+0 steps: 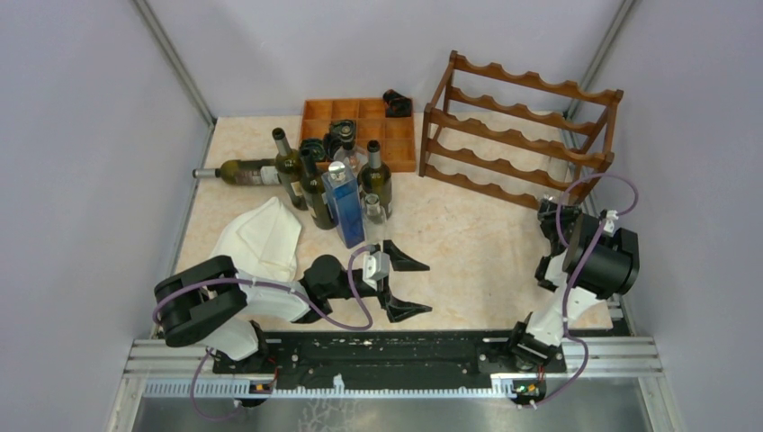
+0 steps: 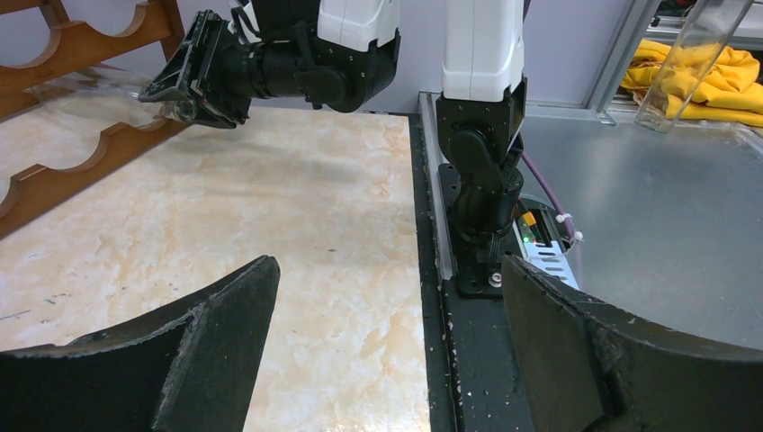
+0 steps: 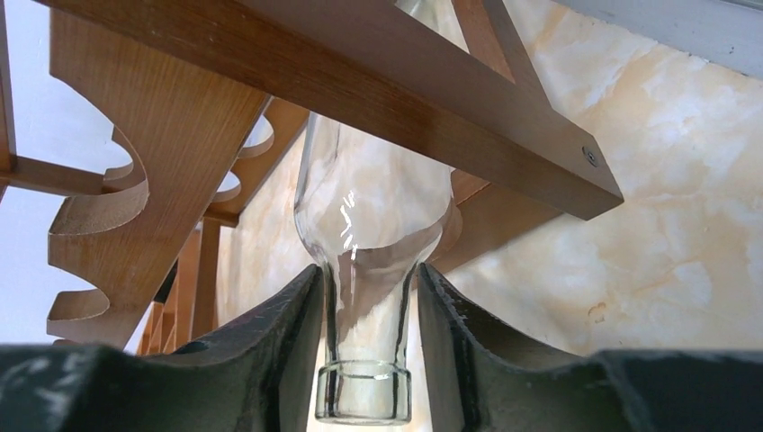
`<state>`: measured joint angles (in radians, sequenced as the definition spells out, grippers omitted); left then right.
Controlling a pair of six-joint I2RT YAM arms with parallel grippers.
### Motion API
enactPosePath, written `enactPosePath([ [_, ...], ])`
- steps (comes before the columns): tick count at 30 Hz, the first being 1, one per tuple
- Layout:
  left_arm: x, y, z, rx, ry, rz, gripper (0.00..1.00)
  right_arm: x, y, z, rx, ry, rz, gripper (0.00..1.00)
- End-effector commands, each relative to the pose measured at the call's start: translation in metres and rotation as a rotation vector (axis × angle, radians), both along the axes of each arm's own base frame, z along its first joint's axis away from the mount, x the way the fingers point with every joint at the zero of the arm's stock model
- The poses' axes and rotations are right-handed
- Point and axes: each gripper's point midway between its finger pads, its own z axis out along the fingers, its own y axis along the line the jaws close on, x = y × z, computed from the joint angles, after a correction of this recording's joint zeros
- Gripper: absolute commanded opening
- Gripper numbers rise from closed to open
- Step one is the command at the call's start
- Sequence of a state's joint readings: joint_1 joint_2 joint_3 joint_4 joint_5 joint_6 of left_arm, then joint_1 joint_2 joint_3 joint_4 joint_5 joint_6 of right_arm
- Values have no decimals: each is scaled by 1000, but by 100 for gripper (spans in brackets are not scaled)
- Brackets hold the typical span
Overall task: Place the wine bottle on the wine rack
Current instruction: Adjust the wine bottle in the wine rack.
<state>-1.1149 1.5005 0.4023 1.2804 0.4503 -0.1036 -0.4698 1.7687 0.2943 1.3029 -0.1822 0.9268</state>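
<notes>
A clear glass wine bottle [image 3: 373, 207] lies with its body in under the rails of the reddish-brown wine rack [image 3: 162, 135], its neck pointing back at the camera. My right gripper [image 3: 369, 270] straddles that neck, the left finger against the glass and a thin gap at the right finger [image 3: 450, 324]. From above, the right gripper [image 1: 546, 209] is at the near right end of the rack [image 1: 522, 135]. My left gripper [image 1: 423, 288] hovers wide open and empty over the middle front of the table; in its own view the left gripper [image 2: 389, 270] has marble and the table's black edge between the fingers.
Several dark bottles [image 1: 306, 180], a blue bottle [image 1: 345, 207], a small clear bottle [image 1: 375, 211] and one bottle lying down [image 1: 247, 171] crowd the back left. A white cloth [image 1: 265, 236] lies near them. An orange-brown compartment tray [image 1: 360, 117] sits at the back.
</notes>
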Motion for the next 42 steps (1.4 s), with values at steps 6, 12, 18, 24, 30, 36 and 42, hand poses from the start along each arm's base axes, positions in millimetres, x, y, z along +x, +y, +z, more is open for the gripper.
enactPosePath([
  [6,1,-4,15,-45,-30,-11,99,0,1,22,-18,-115,1,31],
  [12,1,-4,16,-46,-30,-13,99,-1,4,21,44,-171,-2,16],
  [18,1,-4,16,-45,-31,-10,99,-2,4,19,79,-201,-15,13],
  [24,1,-5,14,-41,-28,-14,99,-1,2,28,55,-221,-18,12],
  [30,1,-6,14,-41,-28,-15,99,2,-1,36,56,-247,-24,11],
  [36,1,-6,13,-39,-25,-19,99,1,-1,48,61,-279,-28,10],
  [42,0,-6,13,-40,-24,-21,99,-5,0,64,45,-313,-35,10],
])
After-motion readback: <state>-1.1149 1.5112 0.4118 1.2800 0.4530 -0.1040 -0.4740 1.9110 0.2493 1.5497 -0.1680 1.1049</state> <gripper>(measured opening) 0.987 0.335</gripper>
